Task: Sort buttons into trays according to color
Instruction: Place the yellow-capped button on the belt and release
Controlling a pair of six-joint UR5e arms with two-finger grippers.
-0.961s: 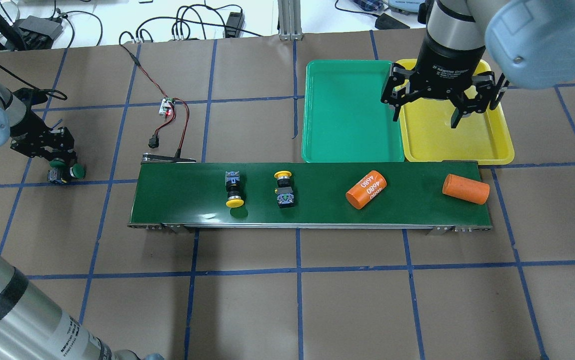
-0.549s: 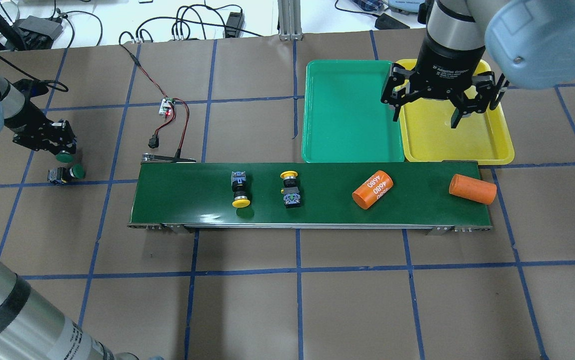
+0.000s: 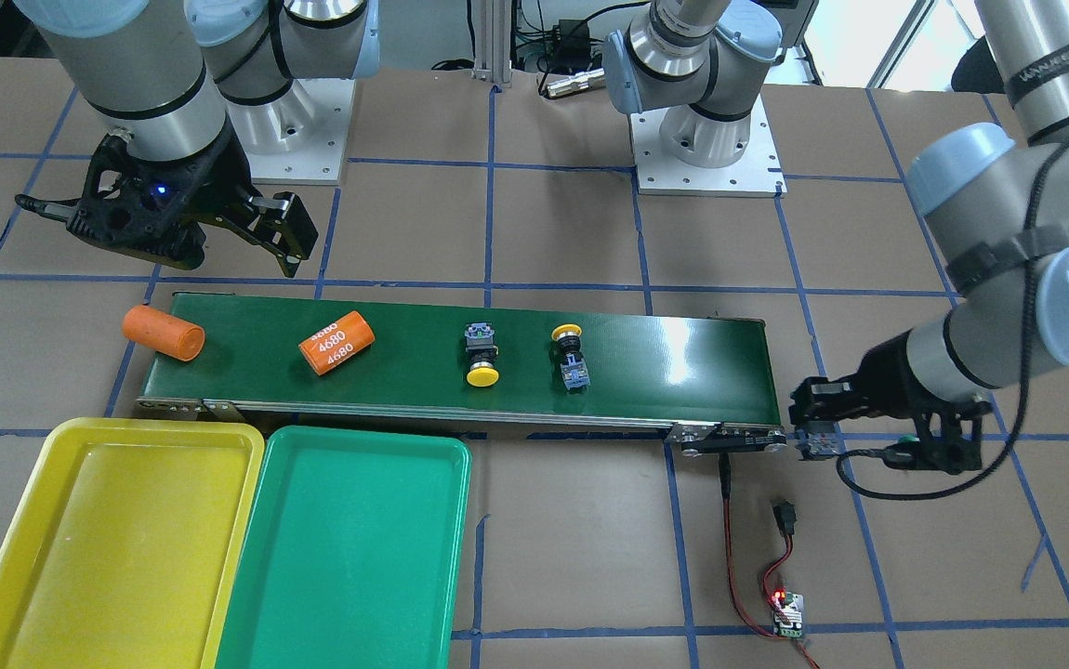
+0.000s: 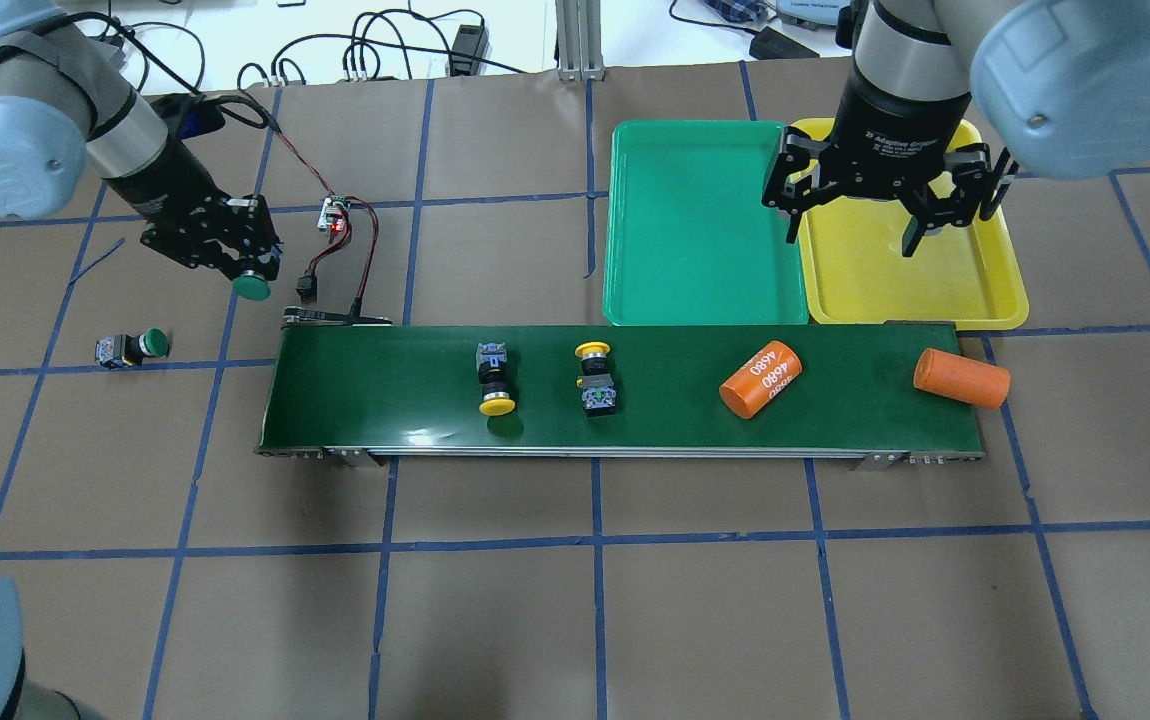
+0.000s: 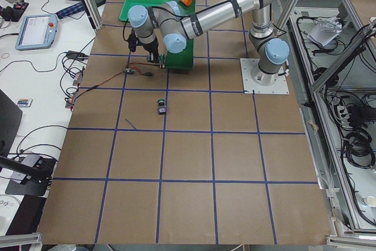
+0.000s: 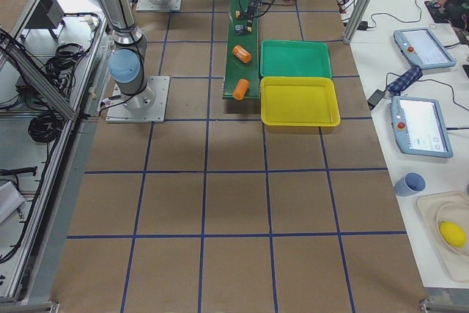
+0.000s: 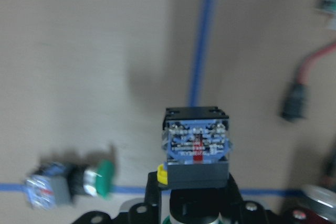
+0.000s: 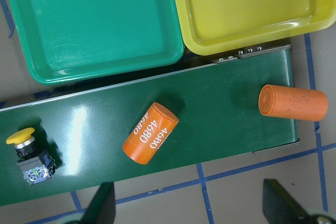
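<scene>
Left claw [image 4: 247, 272]: clenched on green button [image 4: 253, 289], above tabletop [image 4: 495, 620] beside belt [image 4: 365, 395] end.
Right claw [image 4: 851, 240]: spread, empty, raised near belt's other end.
Yellow button [image 4: 495, 380], second yellow button [image 4: 595, 378]: on belt.
Second green button [image 4: 132, 348]: on tabletop.

Both arms are silver-grey tubes joined by rounded joints with pale blue caps, each cap showing a small screw. The right arm [image 4: 1035, 80], at the upper right of the overhead view, ends in a black wrist with white lettering above black linked jaws; the front view shows a blue light there. The left arm [image 4: 5, 150], upper left, wears black strap bands and a looping black cable. Each arm stands on a white square base plate [image 3: 748, 177]
</scene>
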